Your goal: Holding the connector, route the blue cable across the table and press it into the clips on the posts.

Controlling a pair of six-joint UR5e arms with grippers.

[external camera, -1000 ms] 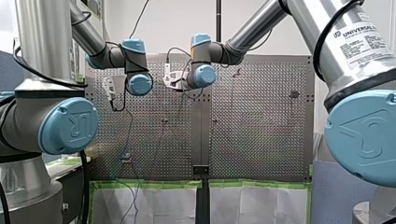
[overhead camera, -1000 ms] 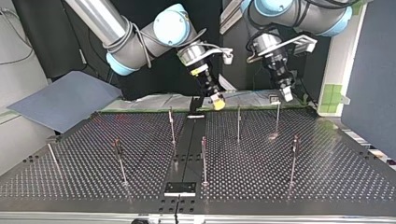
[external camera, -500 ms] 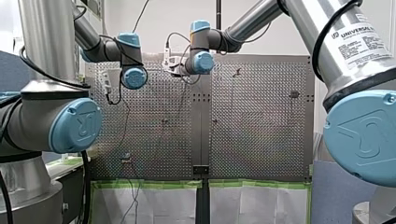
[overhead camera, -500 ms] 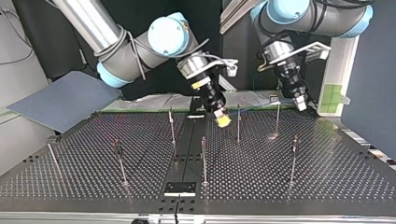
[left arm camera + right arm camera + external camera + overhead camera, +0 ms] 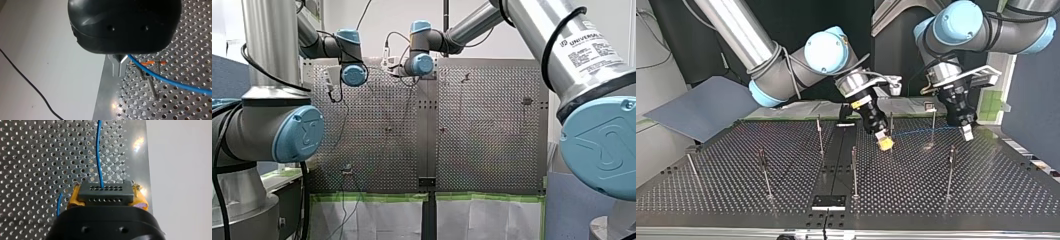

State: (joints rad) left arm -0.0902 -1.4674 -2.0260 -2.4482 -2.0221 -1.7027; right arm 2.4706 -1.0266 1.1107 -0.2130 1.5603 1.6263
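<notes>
In the right wrist view a black connector [image 5: 103,193] with rows of small holes sits between the yellow pads [image 5: 73,199] of my right gripper [image 5: 103,187], which is shut on it. The blue cable [image 5: 98,152] leaves the connector and runs ahead over the perforated plate. My left gripper [image 5: 119,71] has its metal fingers shut on the blue cable [image 5: 175,83], which trails off to one side past a thin post [image 5: 152,86]. In the top view the blue cable [image 5: 926,131] stretches between my right gripper [image 5: 884,142] and my left gripper [image 5: 966,131], low over the table.
Several thin posts stand on the perforated table [image 5: 711,200], among them one post [image 5: 891,127] just behind my right gripper and another post [image 5: 933,125] behind the cable. A black plate [image 5: 828,201] lies at the near edge. A grey sheet [image 5: 701,107] lies at the top view's left.
Both grippers have come up and toward the top view's camera. My right gripper has passed in front of a post, and the blue cable now shows stretched between the two.
</notes>
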